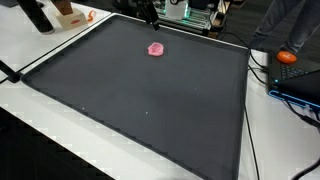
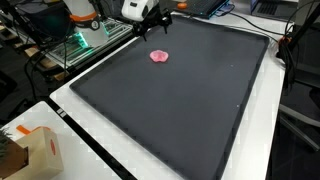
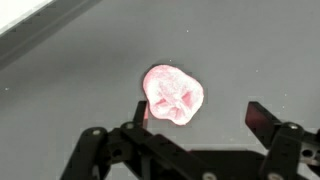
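Observation:
A small pink crumpled object (image 3: pixel 174 95) lies on the dark grey mat (image 3: pixel 80 90); it shows in both exterior views (image 1: pixel 155 48) (image 2: pixel 159 57) near the mat's far edge. My gripper (image 3: pixel 200 112) hovers well above the mat with the jaws spread wide and nothing between them. Both fingertips are in the air, clear of the pink object. In an exterior view the gripper (image 2: pixel 155 27) hangs just behind the object.
The mat (image 1: pixel 150 110) covers most of a white table (image 1: pixel 30 40). Cables and an orange object (image 1: pixel 288 58) lie beside the mat, and a cardboard box (image 2: pixel 30 152) stands at a table corner. Equipment racks (image 2: pixel 80 45) stand behind the mat's far edge.

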Robot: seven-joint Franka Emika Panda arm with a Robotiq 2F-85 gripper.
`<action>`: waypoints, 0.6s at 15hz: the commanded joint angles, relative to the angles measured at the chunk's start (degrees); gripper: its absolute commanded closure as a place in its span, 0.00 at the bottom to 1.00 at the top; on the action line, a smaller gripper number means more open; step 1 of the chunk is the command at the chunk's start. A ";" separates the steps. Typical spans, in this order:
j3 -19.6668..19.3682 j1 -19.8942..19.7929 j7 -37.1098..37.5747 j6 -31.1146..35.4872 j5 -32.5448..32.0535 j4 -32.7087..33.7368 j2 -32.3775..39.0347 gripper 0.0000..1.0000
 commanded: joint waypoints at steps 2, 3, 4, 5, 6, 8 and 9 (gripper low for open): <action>1.78 1.33 -3.86 2.20 -7.69 -1.60 -4.13 0.00; 2.12 1.59 -5.32 2.61 -8.67 -1.65 -4.59 0.00; 2.36 1.85 -7.06 3.11 -9.56 -1.73 -4.94 0.00; 2.54 2.09 -8.96 3.95 -10.19 -1.82 -5.20 0.00; 2.62 2.31 -10.81 4.40 -10.44 -1.74 -5.21 0.00; 2.44 2.23 -9.59 2.85 -9.03 0.00 -3.89 0.00; 2.47 2.27 -9.94 2.94 -9.02 0.08 -3.92 0.00</action>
